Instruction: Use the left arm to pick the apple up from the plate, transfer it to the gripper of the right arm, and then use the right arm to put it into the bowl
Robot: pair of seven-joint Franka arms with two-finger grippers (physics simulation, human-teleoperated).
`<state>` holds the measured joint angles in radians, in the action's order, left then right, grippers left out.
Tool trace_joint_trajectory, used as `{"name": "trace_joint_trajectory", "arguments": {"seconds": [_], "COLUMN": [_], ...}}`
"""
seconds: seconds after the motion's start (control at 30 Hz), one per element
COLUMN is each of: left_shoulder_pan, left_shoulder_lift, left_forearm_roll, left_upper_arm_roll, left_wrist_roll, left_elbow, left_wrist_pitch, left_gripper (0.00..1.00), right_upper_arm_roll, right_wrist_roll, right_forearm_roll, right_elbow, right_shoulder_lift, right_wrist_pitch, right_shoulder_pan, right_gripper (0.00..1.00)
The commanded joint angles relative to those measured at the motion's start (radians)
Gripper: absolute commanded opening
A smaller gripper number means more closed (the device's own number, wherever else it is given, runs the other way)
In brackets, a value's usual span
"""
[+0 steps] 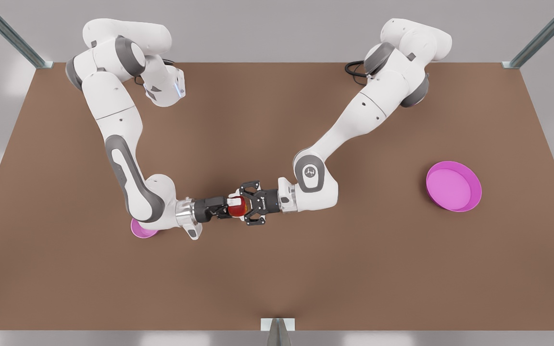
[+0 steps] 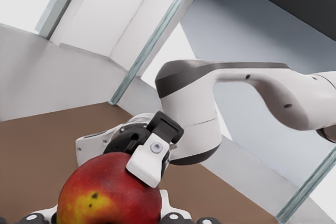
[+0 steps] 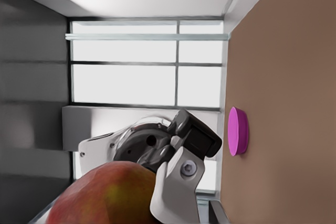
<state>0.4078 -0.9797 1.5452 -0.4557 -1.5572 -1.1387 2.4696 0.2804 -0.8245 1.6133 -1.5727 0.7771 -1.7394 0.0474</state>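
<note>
The red apple [image 1: 236, 206] with its yellowish patch hangs above the middle of the brown table [image 1: 277, 278], between two grippers that meet head-on. The left gripper [image 1: 241, 205] comes in from the front view's right and is shut on the apple. The right gripper [image 1: 229, 208], on the silver-collared wrist, comes in from the front view's left with its fingers on the apple too. In the left wrist view a white finger [image 2: 149, 161] of the right gripper presses the apple [image 2: 105, 195]. In the right wrist view the left gripper's finger [image 3: 176, 190] lies against the apple [image 3: 105, 198].
The wide pink plate [image 1: 454, 186] lies bare at the front view's right and shows edge-on as the plate [image 3: 237, 131] in the right wrist view. The small pink bowl [image 1: 141, 230] peeks out from under the right arm's wrist. Metal frame posts [image 1: 277, 329] stand at the table's edges.
</note>
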Motion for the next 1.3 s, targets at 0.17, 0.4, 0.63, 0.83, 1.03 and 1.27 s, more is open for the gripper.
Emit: {"name": "trace_joint_trajectory", "arguments": {"seconds": [0.17,0.4,0.63,0.83,1.03,1.27], "left_shoulder_pan": [0.0,-0.007,-0.02,-0.374,-0.534,-0.304], "left_shoulder_lift": [0.003,0.006,0.012,0.291,0.607,0.9], "left_forearm_roll": [0.0,-0.003,-0.013,-0.414,-1.571,-1.536], "left_upper_arm_roll": [0.0,0.0,0.0,0.011,0.077,0.46], "left_wrist_roll": [0.0,0.025,0.029,0.397,1.344,1.645], "left_elbow": [0.001,-0.001,-0.041,-0.435,-0.256,-0.348], "left_wrist_pitch": [-0.008,-0.009,-0.009,-0.382,-1.058,-0.864], "left_gripper": [0.65,0.97,0.99,0.99,1.0,1.0], "right_upper_arm_roll": [0.0,0.0,-0.01,-0.013,-0.013,-0.046], "right_wrist_roll": [-0.062,-0.059,-0.044,0.022,0.179,0.191], "right_forearm_roll": [0.0,-0.001,-0.041,-0.093,-0.248,-0.428], "right_elbow": [0.0,0.008,0.019,0.046,0.129,0.168], "right_shoulder_lift": [-0.002,-0.004,-0.006,-0.009,-0.009,-0.001], "right_wrist_pitch": [-0.003,-0.003,0.004,0.012,0.096,0.302], "right_shoulder_pan": [0.0,0.0,-0.015,-0.055,-0.176,-0.327], "right_gripper": [0.74,0.74,0.74,0.74,0.74,0.74]}}
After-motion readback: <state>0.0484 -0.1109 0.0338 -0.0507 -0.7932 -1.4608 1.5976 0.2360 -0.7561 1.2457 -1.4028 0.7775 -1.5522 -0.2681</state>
